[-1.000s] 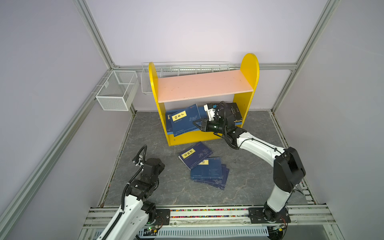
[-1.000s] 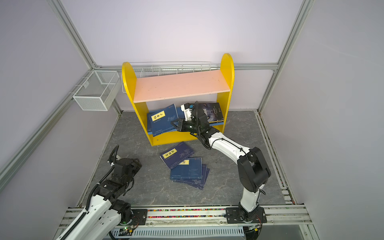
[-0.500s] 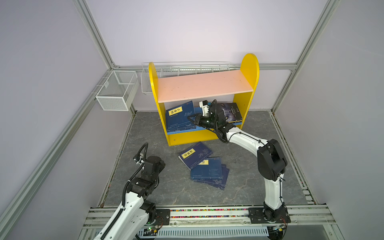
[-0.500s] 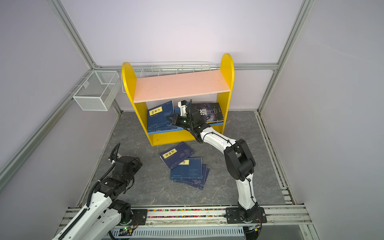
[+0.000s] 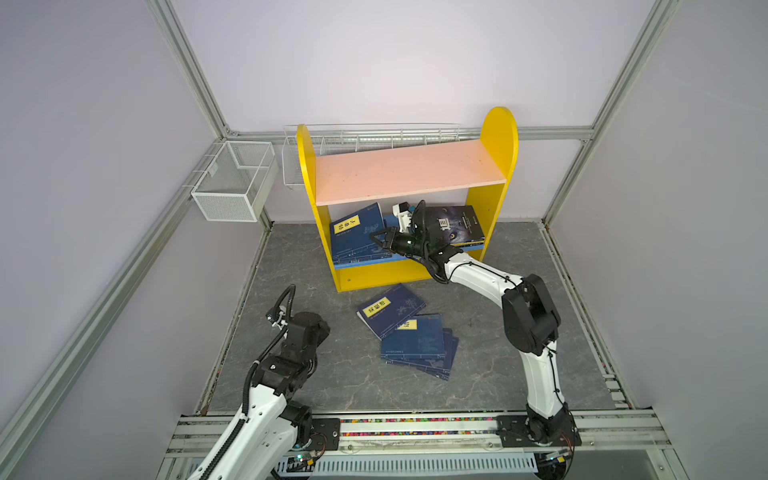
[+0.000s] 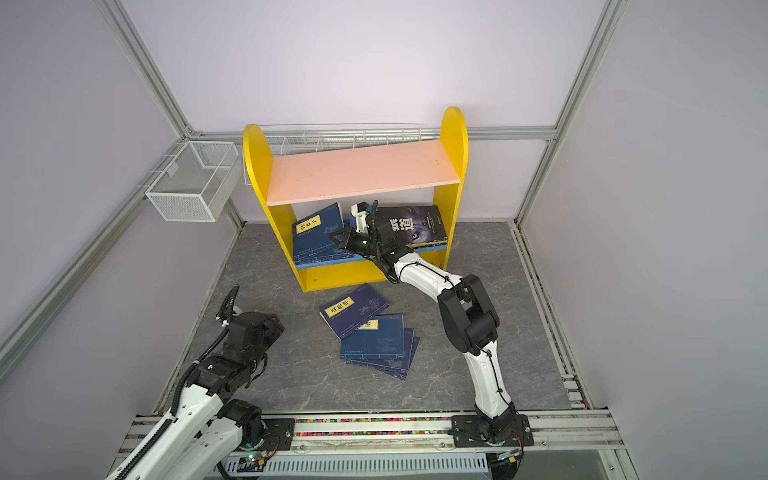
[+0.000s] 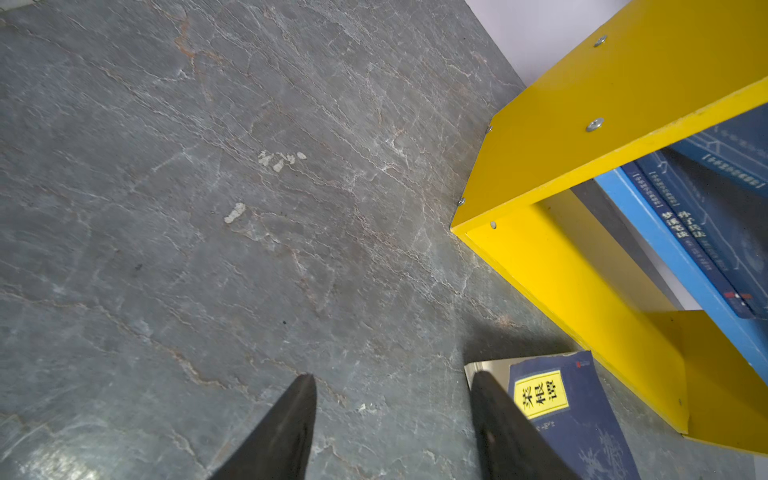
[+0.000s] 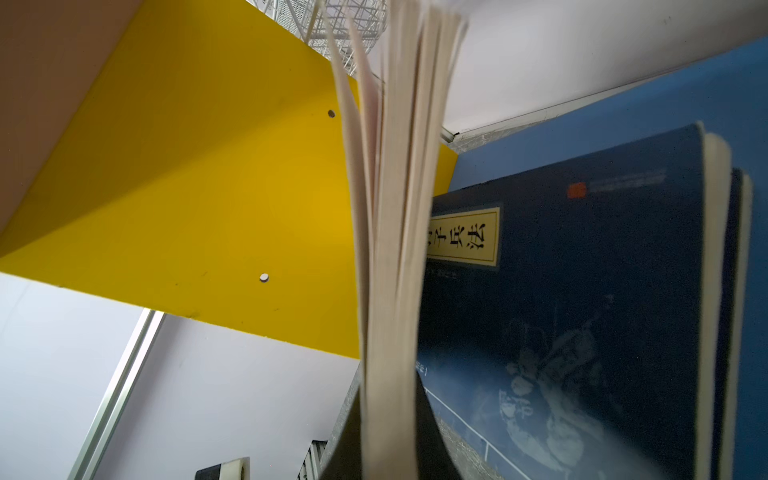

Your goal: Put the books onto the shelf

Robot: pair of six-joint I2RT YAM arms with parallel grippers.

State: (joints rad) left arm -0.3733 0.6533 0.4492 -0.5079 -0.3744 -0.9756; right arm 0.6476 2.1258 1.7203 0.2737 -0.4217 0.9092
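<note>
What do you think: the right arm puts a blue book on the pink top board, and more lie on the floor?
Wrong board: in a top view the right gripper holds the blue book at the lower board, under the pink top board. More books lie on the floor.

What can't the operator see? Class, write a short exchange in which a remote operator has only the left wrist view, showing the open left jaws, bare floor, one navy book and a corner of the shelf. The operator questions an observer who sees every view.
Operator: What are the right jaws doing?
Observer: They are shut on the pages of a tilted navy book inside the lower compartment of the shelf.
Operator: Is the floor book the only one left on the floor?
Observer: No. A stack of navy books lies beside it, and the two overlap.
</note>
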